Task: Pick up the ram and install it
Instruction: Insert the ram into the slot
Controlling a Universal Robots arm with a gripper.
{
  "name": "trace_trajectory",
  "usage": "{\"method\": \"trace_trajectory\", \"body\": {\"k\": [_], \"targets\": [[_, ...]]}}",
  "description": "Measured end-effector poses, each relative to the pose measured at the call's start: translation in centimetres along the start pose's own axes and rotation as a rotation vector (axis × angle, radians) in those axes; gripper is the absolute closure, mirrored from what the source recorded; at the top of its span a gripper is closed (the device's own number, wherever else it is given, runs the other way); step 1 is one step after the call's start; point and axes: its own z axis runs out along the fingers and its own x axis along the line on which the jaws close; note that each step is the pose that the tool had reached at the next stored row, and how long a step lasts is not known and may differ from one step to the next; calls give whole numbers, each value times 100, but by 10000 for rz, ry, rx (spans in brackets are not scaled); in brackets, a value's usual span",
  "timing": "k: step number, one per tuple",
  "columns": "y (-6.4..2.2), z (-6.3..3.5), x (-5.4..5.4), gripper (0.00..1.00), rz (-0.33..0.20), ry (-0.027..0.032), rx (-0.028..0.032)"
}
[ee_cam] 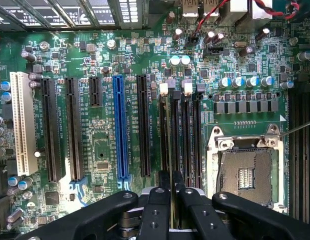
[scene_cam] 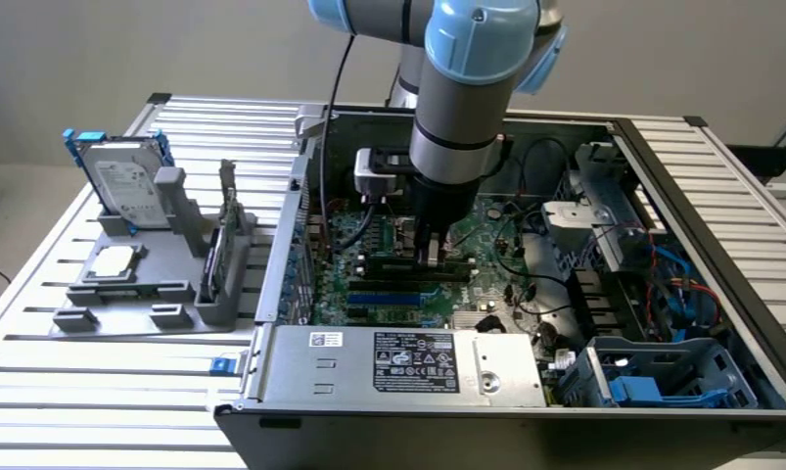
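My gripper (ee_cam: 172,187) pinches the ram (ee_cam: 173,135) edge-on, narrow. It stands in a slot among 4, inside the open case (scene_cam: 706,186). Socket (ee_cam: 245,170) beside.

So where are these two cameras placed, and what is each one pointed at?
Exterior view: off the arm, raised, looking down into the open computer case on a slatted metal table; the grey-and-blue robot arm reaches in.
Wrist view: on the wrist, facing the green motherboard, with the black hand gripping the thin dark ram stick over the memory slots.
Shared: the motherboard, its blue slot, the hand.
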Motion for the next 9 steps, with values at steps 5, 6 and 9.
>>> {"method": "trace_trajectory", "body": {"k": [5,6,9], "targets": [[0,2,-1,86,-6,2,-1],[0,2,0,86,-8,2,-1],[2,5,-1,86,-12,-6,-10]]}}
